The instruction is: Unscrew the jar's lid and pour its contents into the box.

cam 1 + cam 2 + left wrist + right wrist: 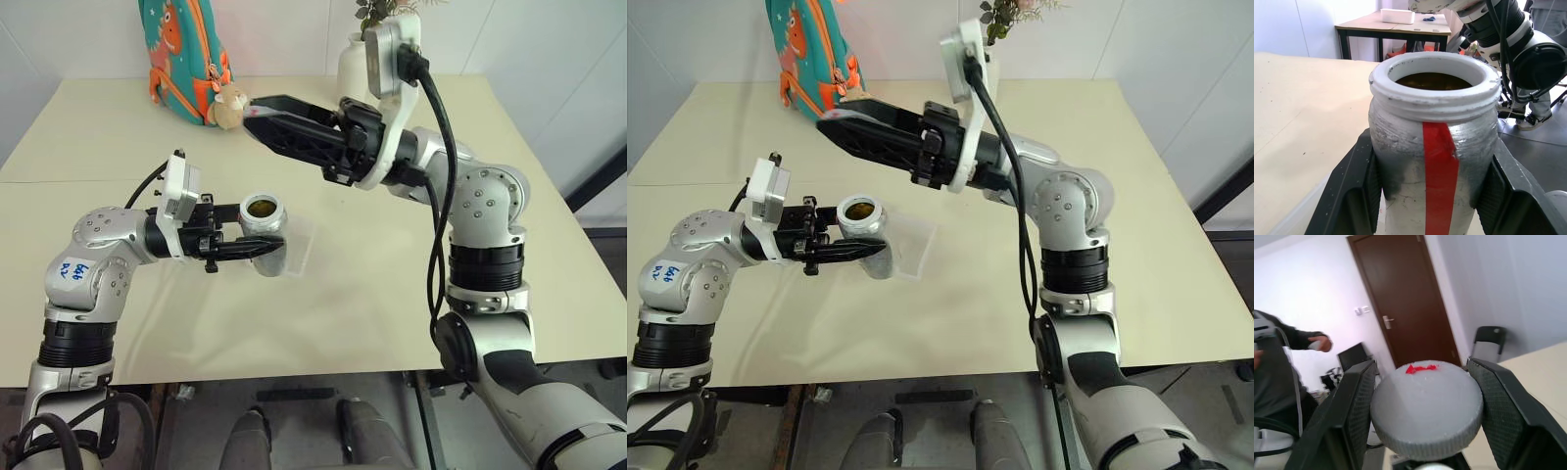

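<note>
My left gripper (pixel 269 245) is shut on the jar (pixel 263 223), a silvery cylinder with a red stripe (pixel 1439 171), and holds it upright just above the table. The jar's mouth is uncovered, and the dark olive-brown contents (pixel 1432 81) show inside. The lid (pixel 1427 406), a round grey cap with a small red mark, sits between the fingers of my right gripper (pixel 257 116), which is shut on it. That gripper hangs above and behind the jar, apart from it. The box (pixel 302 245), a shallow clear tray, lies on the table right beside and behind the jar.
A teal backpack with an orange dinosaur (pixel 181 49) and a small plush toy (pixel 228 106) stand at the table's far edge, left of a white vase (pixel 353 64). A person (pixel 1283 357) appears in the right wrist view. A white oblong case (pixel 1397 15) lies on another table.
</note>
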Available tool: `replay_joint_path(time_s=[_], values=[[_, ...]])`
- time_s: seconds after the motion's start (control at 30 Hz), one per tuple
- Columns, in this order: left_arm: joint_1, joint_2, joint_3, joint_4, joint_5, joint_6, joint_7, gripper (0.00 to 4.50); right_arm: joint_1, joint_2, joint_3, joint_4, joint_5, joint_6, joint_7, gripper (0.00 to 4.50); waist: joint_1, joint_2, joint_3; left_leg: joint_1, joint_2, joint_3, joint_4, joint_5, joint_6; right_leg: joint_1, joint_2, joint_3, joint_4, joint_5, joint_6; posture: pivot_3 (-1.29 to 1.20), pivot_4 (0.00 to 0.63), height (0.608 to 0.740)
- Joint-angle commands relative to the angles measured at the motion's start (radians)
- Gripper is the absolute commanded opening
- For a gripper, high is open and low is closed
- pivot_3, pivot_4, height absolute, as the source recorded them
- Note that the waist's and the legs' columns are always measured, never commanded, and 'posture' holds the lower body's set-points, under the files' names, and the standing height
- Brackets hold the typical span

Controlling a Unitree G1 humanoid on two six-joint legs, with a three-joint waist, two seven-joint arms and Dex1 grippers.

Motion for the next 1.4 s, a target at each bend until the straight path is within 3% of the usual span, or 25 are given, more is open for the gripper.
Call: replay_joint_path(time_s=[0.03, 0.13, 0.33, 0.6, 0.7, 0.8, 0.97, 1.1, 1.2, 1.4], values=[[0.015, 0.016, 0.038, -0.030, -0.004, -0.017, 0.016, 2.06, 0.070, -0.086, -0.004, -0.055, -0.082, -0.098, -0.006, 2.92, 0.002, 0.000, 0.000, 0.000, 0.000, 0.000, 0.000, 0.000, 0.000, 0.000, 0.000, 0.000, -0.001, 0.000, 0.000, 0.00, 0.150, 0.740], [0.032, 0.027, 0.070, -0.020, -0.011, -0.015, 0.033, 2.06, 0.216, -0.174, -0.027, -0.026, -0.196, -0.226, -0.034, 2.92, 0.006, 0.000, 0.000, 0.000, 0.000, 0.000, 0.000, 0.000, 0.000, 0.000, 0.000, 0.000, -0.002, 0.000, 0.000, 0.00, 0.150, 0.740], [0.030, 0.025, 0.099, 0.022, -0.013, -0.019, 0.045, 2.06, 0.422, -0.203, -0.011, 0.172, -0.419, -0.587, -0.074, 2.92, -0.003, 0.000, 0.000, 0.000, 0.000, 0.002, -0.001, 0.000, 0.001, 0.000, 0.000, 0.001, -0.003, 0.000, 0.000, 0.00, 0.150, 0.740], [-0.030, 0.020, 0.081, 0.091, 0.003, -0.025, 0.049, 2.06, 0.487, -0.189, -0.021, 0.451, -0.537, -0.831, -0.106, 2.92, -0.001, 0.000, 0.000, 0.001, 0.000, 0.002, 0.000, 0.000, 0.000, 0.000, 0.000, 0.002, -0.001, 0.000, 0.001, 0.00, 0.150, 0.740], [-0.047, 0.020, 0.082, 0.109, 0.012, -0.025, 0.063, 2.06, 0.491, -0.200, -0.028, 0.459, -0.521, -0.834, -0.061, 3.62, -0.002, 0.000, 0.000, 0.001, 0.000, 0.002, 0.000, 0.000, 0.000, 0.001, 0.000, 0.002, -0.001, 0.000, 0.001, 0.00, 0.150, 0.740], [-0.063, 0.029, 0.079, 0.129, 0.019, -0.008, 0.077, 2.06, 0.487, -0.212, -0.053, 0.423, -0.481, -0.823, -0.017, 4.47, -0.002, 0.000, 0.000, 0.001, 0.000, 0.002, 0.000, 0.000, 0.000, 0.001, 0.000, 0.002, 0.000, 0.000, 0.001, 0.00, 0.150, 0.740], [-0.111, 0.098, 0.056, 0.170, 0.052, 0.038, 0.057, 2.06, 0.479, -0.292, -0.095, 0.187, -0.350, -0.673, 0.045, 4.47, 0.001, 0.001, 0.001, 0.001, 0.000, 0.002, 0.001, 0.000, 0.000, 0.001, 0.000, 0.002, 0.001, 0.000, 0.001, 0.00, 0.150, 0.740], [-0.168, 0.149, 0.034, 0.235, 0.126, 0.026, 0.081, 2.06, 0.527, -0.391, -0.021, -0.112, -0.282, -0.534, 0.136, 4.47, 0.000, 0.001, 0.001, 0.002, 0.000, 0.001, 0.000, 0.000, 0.000, 0.001, 0.001, 0.001, 0.001, 0.000, 0.001, 0.00, 0.150, 0.740], [-0.186, 0.179, 0.019, 0.250, 0.171, -0.009, 0.064, 2.06, 0.520, -0.433, 0.000, -0.289, -0.209, -0.421, 0.125, 4.47, -0.002, 0.001, 0.001, 0.002, 0.000, 0.001, 0.000, 0.000, 0.000, 0.001, 0.001, 0.002, 0.000, 0.000, 0.002, 0.00, 0.150, 0.740], [-0.195, 0.131, -0.050, 0.285, 0.327, -0.129, 0.180, 2.06, 0.500, -0.422, 0.042, -0.394, -0.194, -0.351, 0.086, 4.47, 0.014, 0.001, 0.001, 0.001, 0.000, 0.001, 0.001, 0.000, 0.000, 0.001, 0.001, 0.002, 0.000, 0.000, 0.002, 0.00, 0.150, 0.740]])
